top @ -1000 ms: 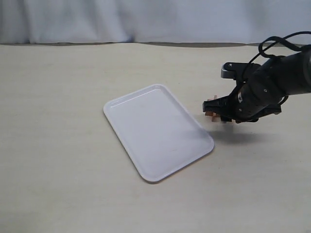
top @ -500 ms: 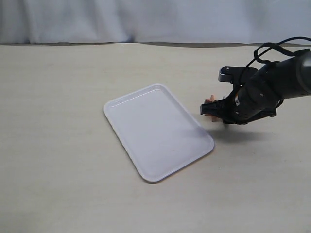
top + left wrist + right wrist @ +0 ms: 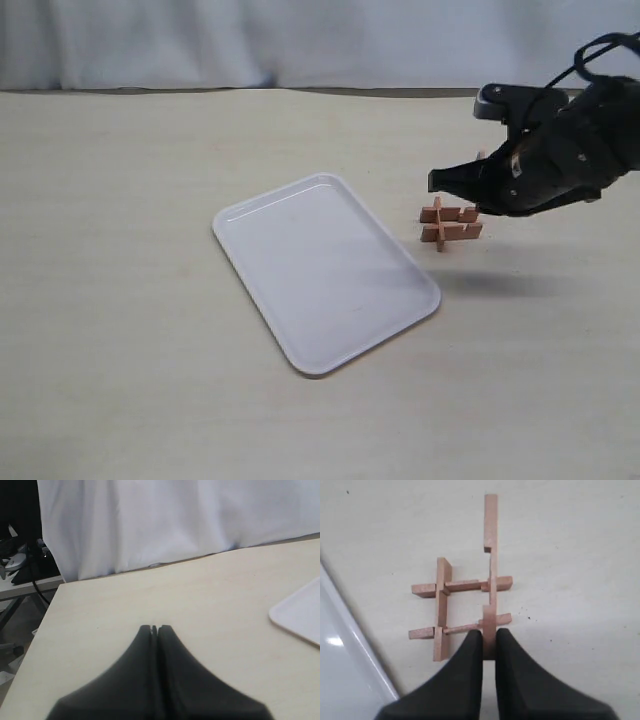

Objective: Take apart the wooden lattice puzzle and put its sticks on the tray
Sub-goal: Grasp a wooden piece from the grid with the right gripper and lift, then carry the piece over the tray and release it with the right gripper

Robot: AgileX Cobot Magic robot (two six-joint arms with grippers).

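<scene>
Puzzle [image 3: 450, 222] beside the tray, one stick gripped by the right gripper!

Nearest us we have the white tray [image 3: 325, 270] lying flat on the table [image 3: 120, 250]. Just past its right edge, close to it but not touching, we find the lattice, three pieces locked together. The right gripper [image 3: 489, 647] reaches in from the right with its fingers narrowed hard onto the end of the fourth stick [image 3: 490, 540], which juts well past the others on the side away from the fingers, one notch exposed. The lattice rests on the table. Over on the left wrist camera we see the left gripper [image 3: 155, 629] above the table, fingers pressed together on nothing. Farthest back, a white curtain [image 3: 300, 40].
</scene>
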